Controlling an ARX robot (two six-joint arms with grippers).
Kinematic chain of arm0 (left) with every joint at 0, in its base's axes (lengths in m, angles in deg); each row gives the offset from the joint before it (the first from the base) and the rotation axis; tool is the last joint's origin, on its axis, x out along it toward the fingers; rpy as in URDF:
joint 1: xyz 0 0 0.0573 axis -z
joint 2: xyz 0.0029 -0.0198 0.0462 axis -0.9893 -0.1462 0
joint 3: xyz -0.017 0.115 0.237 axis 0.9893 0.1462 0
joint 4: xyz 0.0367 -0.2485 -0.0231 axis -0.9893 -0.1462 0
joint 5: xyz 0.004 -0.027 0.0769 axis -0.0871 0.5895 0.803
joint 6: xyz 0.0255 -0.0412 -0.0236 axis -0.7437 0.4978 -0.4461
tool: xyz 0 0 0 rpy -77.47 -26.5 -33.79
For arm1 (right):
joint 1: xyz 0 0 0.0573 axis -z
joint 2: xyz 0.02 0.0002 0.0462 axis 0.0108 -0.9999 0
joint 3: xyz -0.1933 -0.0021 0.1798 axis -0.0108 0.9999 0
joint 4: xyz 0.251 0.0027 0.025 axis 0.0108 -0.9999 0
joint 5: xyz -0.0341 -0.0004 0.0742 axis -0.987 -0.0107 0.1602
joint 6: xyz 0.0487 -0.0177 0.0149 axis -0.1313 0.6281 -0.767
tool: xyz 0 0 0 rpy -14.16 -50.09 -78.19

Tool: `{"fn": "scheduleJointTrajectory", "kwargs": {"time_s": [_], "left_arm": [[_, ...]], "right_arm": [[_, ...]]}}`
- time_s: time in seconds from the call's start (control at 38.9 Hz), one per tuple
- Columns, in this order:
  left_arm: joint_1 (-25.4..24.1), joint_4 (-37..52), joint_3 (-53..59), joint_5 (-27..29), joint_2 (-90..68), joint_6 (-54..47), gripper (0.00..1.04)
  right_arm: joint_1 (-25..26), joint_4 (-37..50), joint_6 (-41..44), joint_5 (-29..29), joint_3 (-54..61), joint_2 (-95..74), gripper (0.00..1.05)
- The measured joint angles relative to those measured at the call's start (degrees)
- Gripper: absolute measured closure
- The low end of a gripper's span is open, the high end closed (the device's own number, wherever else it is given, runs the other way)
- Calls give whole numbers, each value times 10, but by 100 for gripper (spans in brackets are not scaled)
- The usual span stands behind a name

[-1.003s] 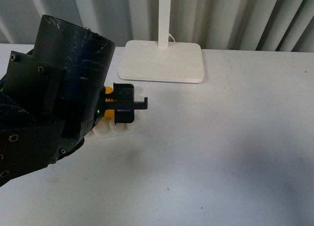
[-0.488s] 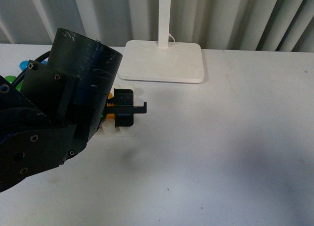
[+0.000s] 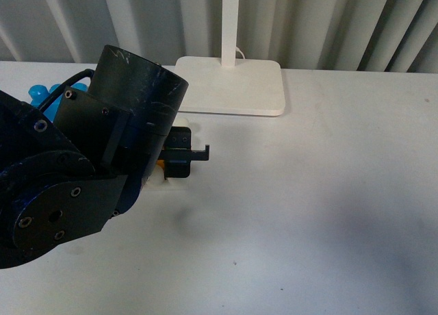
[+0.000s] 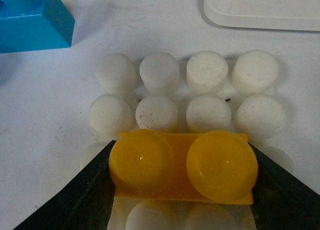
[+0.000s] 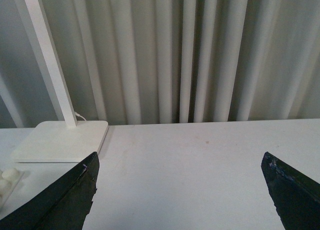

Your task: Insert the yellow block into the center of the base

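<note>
Left wrist view looks straight down on the base [image 4: 210,92], its round white studs in rows, with the yellow block [image 4: 182,166] sitting on it. The block lies across the two middle columns, in the third row out from the lamp foot [image 4: 262,10], which shows at 1 o'clock; two bare rows of studs lie between block and foot, and one more row shows at 6 o'clock past the block. The left tool [image 4: 182,182] has a dark finger [image 4: 75,197] against one short end of the block and another against the other end, so it is clenched on the yellow block. A blue brick [image 4: 32,17] rests on the counter [image 4: 45,120] at 11 o'clock, apart from the base.

From the front view, the left arm [image 3: 82,171] fills the left half, and its tool [image 3: 179,157] reaches down over a sliver of the base [image 3: 159,185], with a speck of yellow [image 3: 160,166] beside the dark fingers. The lamp foot [image 3: 229,85] with its pole stands at 12 o'clock, just beyond the arm.

From the right wrist view, the right tool [image 5: 182,190] is released, fingers spread wide over bare counter [image 5: 190,160], with the lamp foot [image 5: 60,140] at 9 o'clock.
</note>
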Motion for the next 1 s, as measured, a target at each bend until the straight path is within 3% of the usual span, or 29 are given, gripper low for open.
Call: {"fn": "scheduleJointTrajectory", "kwargs": {"time_s": [0.39,0.49,0.59,0.8,1.0], "left_arm": [[-1,12,-1,0,-1,7,40],[-5,21,11,-16,4,21,18],[-8,24,28,-19,22,23,5],[-12,43,80,-20,115,19,6],[-51,61,151,-40,234,17,6]], "right_arm": [[0,0,0,0,0,0,9],[0,0,0,0,0,0,9],[0,0,0,0,0,0,9],[0,0,0,0,0,0,9],[0,0,0,0,0,0,9]]}}
